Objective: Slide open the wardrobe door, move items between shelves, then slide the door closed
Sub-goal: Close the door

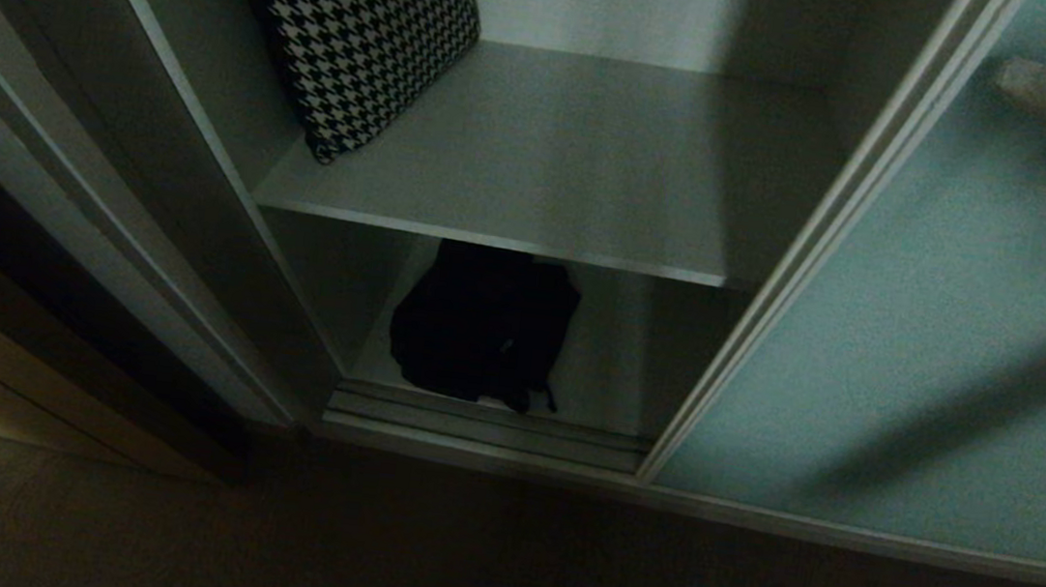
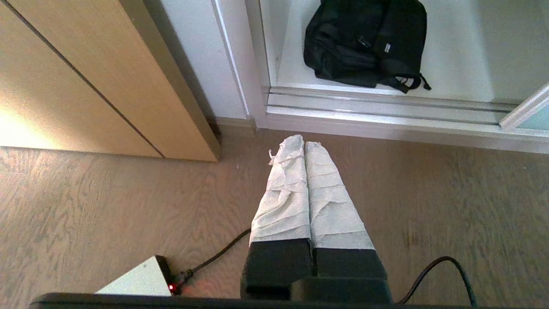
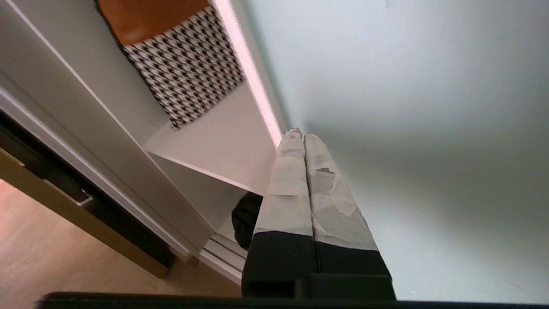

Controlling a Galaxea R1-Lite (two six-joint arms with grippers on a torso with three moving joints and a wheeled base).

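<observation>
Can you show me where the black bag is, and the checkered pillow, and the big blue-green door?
black bag (image 2: 364, 43): left wrist view, the middle of its body.
checkered pillow (image 1: 366, 34): head view, the middle of its patterned face.
sliding door (image 1: 942, 376): head view, the bare frosted panel.

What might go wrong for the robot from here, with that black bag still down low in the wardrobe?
The right end effector is shut against the sliding wardrobe door; pushing it could slide it across the opening. The black bag lies under the shelf, so reaching in might knock that board's edge.
</observation>
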